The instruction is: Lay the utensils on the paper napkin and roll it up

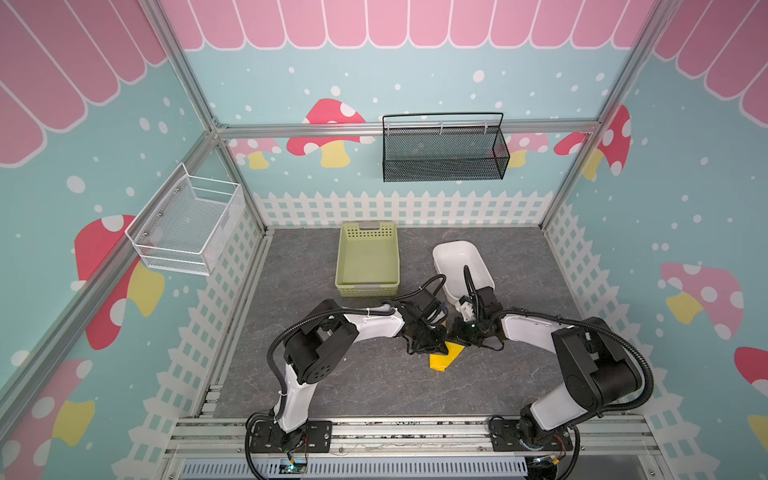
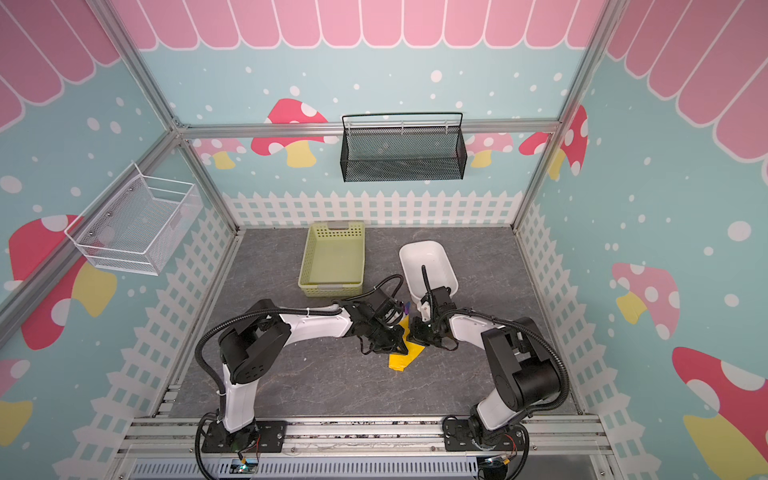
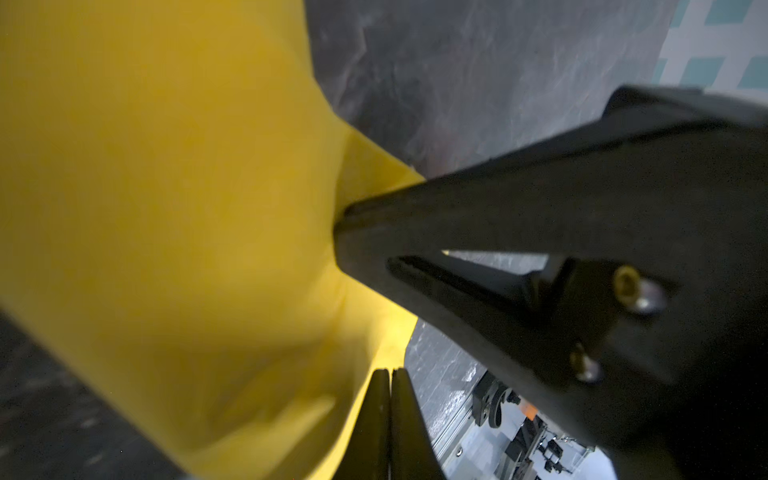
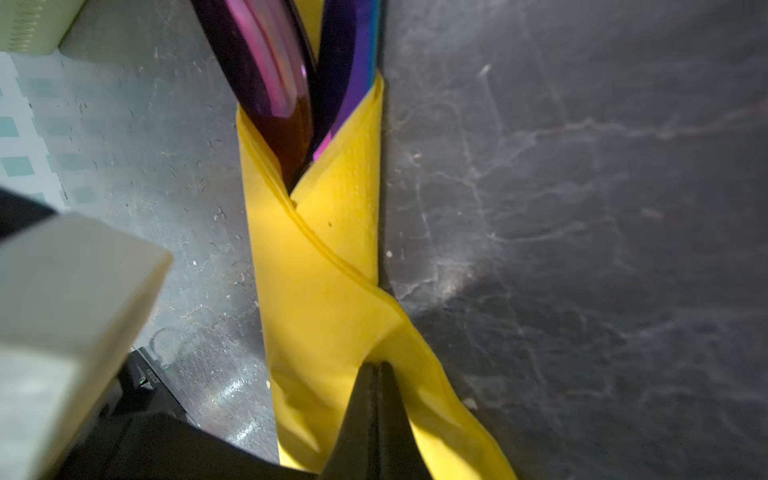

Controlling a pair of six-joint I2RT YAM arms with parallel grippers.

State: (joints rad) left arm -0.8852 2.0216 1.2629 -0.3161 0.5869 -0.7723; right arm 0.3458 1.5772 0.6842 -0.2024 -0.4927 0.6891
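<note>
— On the left wall, what hangs?
— A white wire basket [image 1: 187,224]. Further right, a green basket [image 1: 368,262] stands at the back of the table [image 1: 332,374]. Above it and to its right, a black mesh basket [image 1: 444,149] hangs on the back wall.
— And the left gripper?
— The left gripper [image 3: 390,372] reaches to mid-table. Its fingers [image 3: 376,424] are pressed together, with the tips against the napkin [image 3: 166,208]. I cannot tell whether any paper is caught between them.
— Where does the napkin lie?
— On the table in front of a white tub, under the spot where the two arms meet. In both top views its yellow end [image 1: 444,359] shows just below the grippers. The right wrist view shows it wrapped as a tube around the utensils [image 4: 291,124], whose shiny purplish heads stick out of one end.
— The right gripper?
— The right gripper [image 4: 376,368] sits close beside the left one. Its fingers [image 4: 363,419] are pressed together too, pinching a fold of the napkin, and the paper puckers toward their tip.
— Anything further right?
— The white tub [image 1: 457,262] stands just behind the right gripper, near the green basket but apart from it.
</note>
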